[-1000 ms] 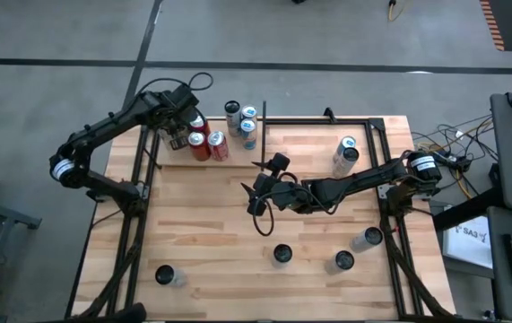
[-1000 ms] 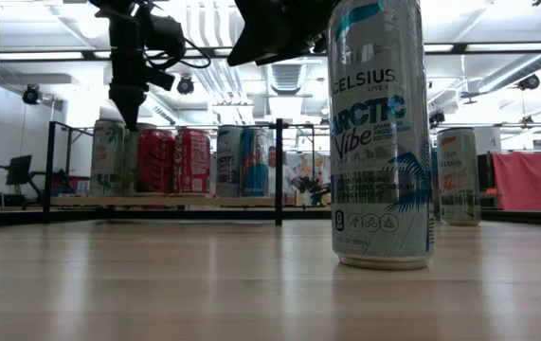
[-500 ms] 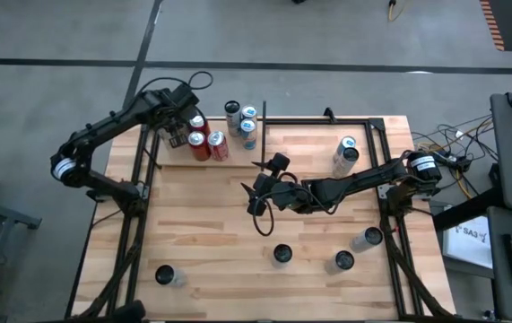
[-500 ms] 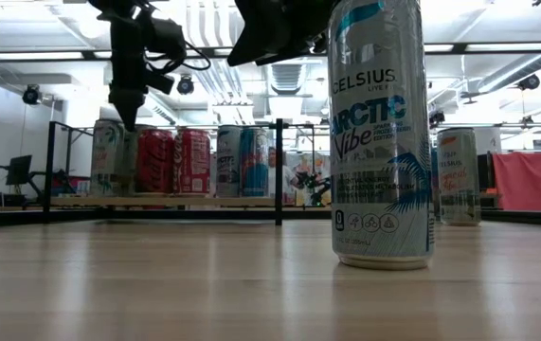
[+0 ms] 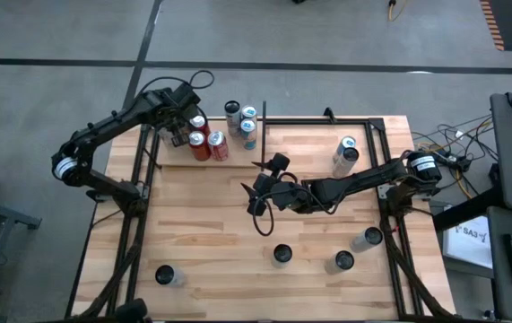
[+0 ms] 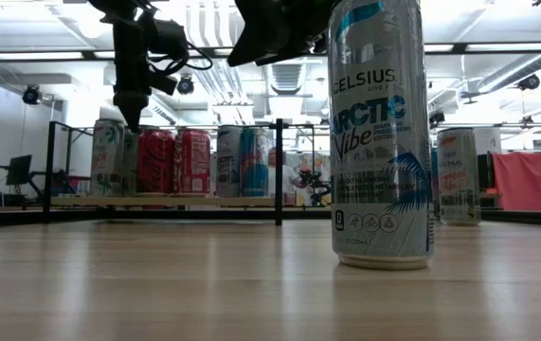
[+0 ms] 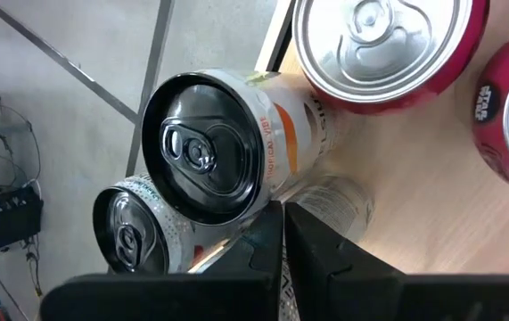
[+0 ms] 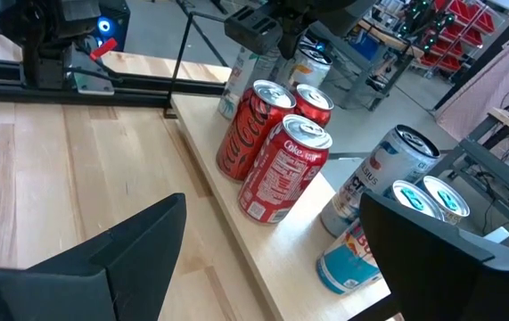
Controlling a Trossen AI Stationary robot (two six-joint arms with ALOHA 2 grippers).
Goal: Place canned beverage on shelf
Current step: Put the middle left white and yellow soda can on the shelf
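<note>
With the right gripper (image 5: pixel 254 193) wide open and empty, the nearest can (image 5: pixel 282 255) at its 5 o'clock looks rigid, slick; mid-body grasp advised.

Left gripper (image 5: pixel 180 135) closed, empty, over the shelf (image 8: pixel 236 234).

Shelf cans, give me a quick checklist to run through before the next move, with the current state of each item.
1. Left gripper shut and empty above the shelf: ok, fingers closed together with nothing between them.
2. Cans on the shelf upright: ok, the red cans stand upright.
3. Right gripper open: ok, over mid-table, holding nothing.
4. Next can available: ok, Celsius can stands upright on the table.
5. Free room on the shelf for another can: cannot tell.
</note>
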